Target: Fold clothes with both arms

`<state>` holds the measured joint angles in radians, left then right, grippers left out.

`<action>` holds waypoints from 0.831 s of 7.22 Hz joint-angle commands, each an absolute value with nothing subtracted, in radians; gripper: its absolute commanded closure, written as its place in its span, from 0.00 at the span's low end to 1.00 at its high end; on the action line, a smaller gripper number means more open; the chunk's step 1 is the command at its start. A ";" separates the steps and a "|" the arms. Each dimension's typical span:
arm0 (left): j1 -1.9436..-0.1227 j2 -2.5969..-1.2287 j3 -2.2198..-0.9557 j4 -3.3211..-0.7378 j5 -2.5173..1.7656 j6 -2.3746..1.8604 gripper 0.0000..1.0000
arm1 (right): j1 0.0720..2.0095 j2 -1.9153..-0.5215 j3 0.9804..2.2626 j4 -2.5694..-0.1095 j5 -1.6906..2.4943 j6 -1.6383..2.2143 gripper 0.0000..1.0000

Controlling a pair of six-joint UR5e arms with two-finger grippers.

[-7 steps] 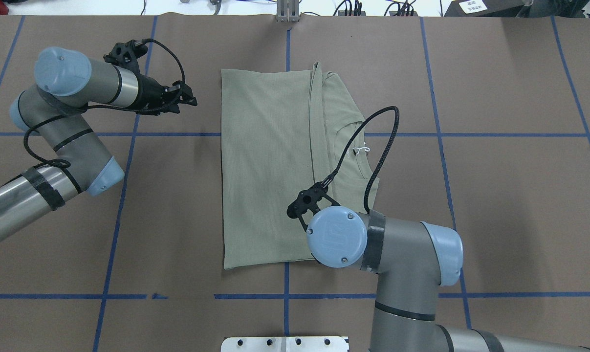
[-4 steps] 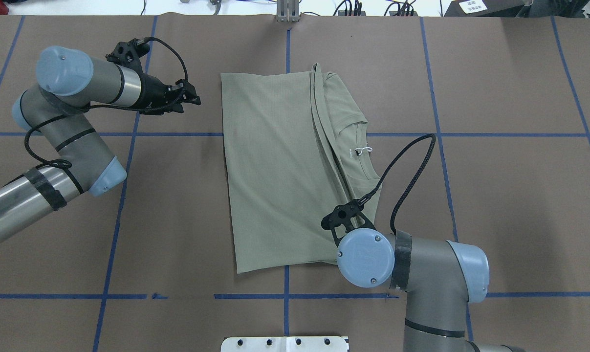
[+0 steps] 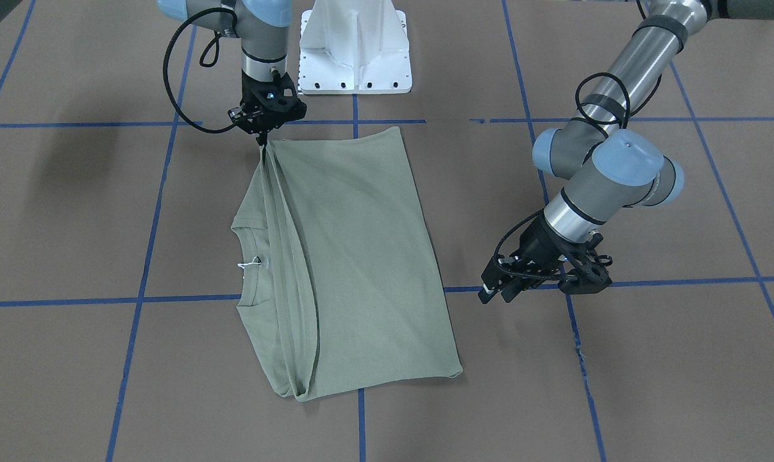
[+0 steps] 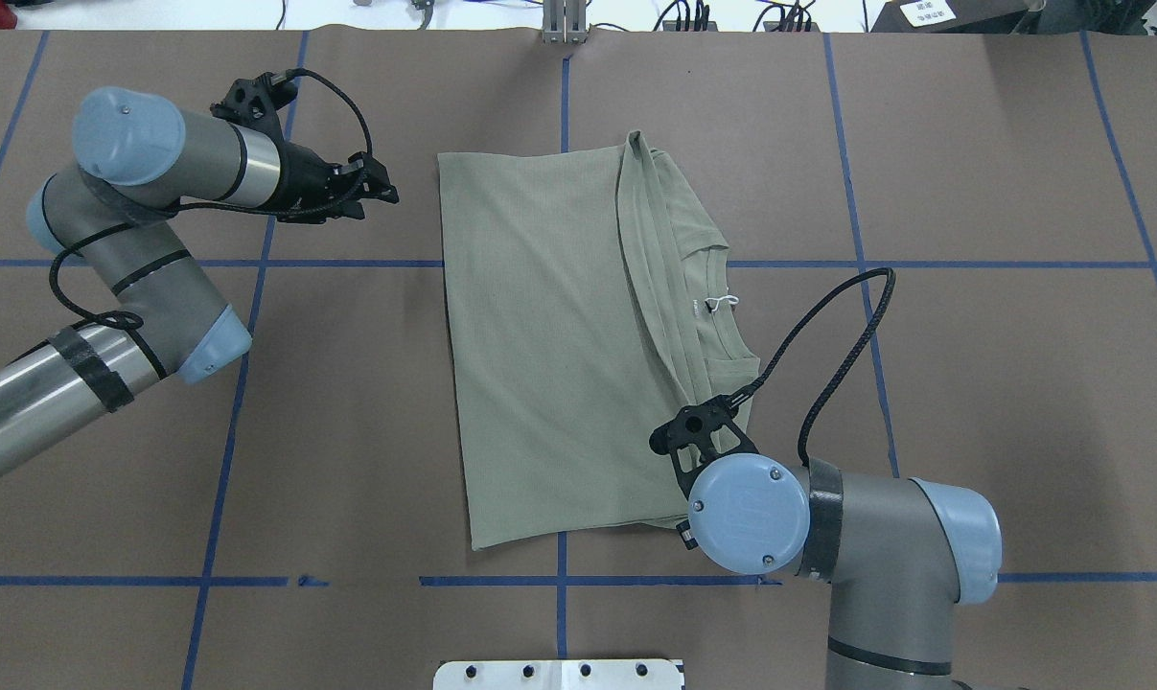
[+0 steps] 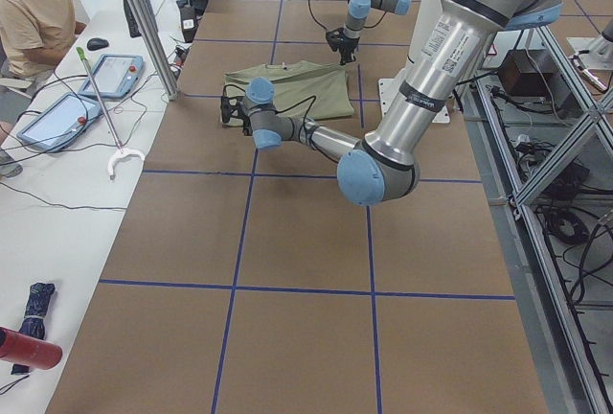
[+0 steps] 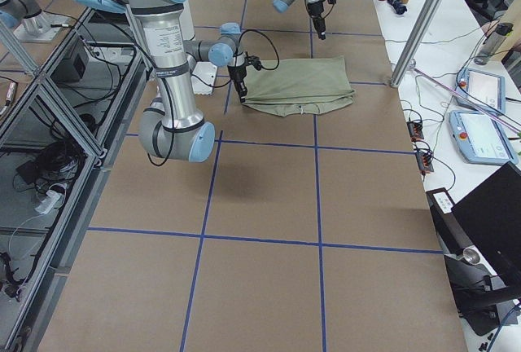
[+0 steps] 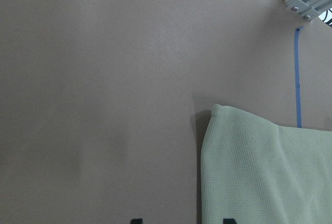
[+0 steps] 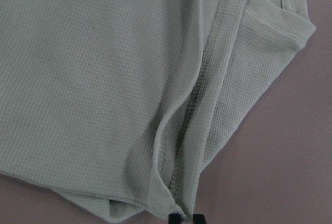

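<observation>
**Right hand** (image 3: 262,135), upper left of the front-facing view: pinched closed on one corner of the shirt (image 4: 549,335), with the fabric drawn to a point at its tips. In the right wrist view, the layered hems converge on the two tips at the frame's bottom edge.

**Left hand** (image 4: 384,190), upper left of the overhead view: fingers apart and holding nothing. It hovers beside the shirt's upper-left corner without touching it.

**Shirt:** folded lengthwise at the centre of the brown tabletop (image 4: 971,383), broad panel uppermost. In the overhead view, the collar (image 4: 710,316) and white string tag (image 4: 722,302) are exposed along its right side.

**Tabletop:** gridded by blue tape lines (image 4: 252,264).
</observation>
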<state>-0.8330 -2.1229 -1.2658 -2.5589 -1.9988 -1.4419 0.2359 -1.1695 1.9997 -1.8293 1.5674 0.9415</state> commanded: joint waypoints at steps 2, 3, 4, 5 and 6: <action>-0.833 -2.125 -1.266 -2.559 -1.999 -1.440 0.40 | 0.287 -1.166 2.028 -1.830 1.586 0.945 0.00; -0.833 -2.126 -1.266 -2.559 -1.999 -1.442 0.40 | 0.316 -1.160 2.014 -1.825 1.588 0.939 0.00; -0.831 -2.126 -1.266 -2.557 -1.999 -1.442 0.40 | 0.328 -1.131 1.973 -1.822 1.586 0.930 0.00; -0.831 -2.126 -1.267 -2.557 -1.999 -1.443 0.40 | 0.334 -1.088 1.917 -1.822 1.586 0.917 0.00; -0.831 -2.125 -1.266 -2.559 -1.999 -1.443 0.40 | 0.336 -1.072 1.895 -1.816 1.586 0.892 0.00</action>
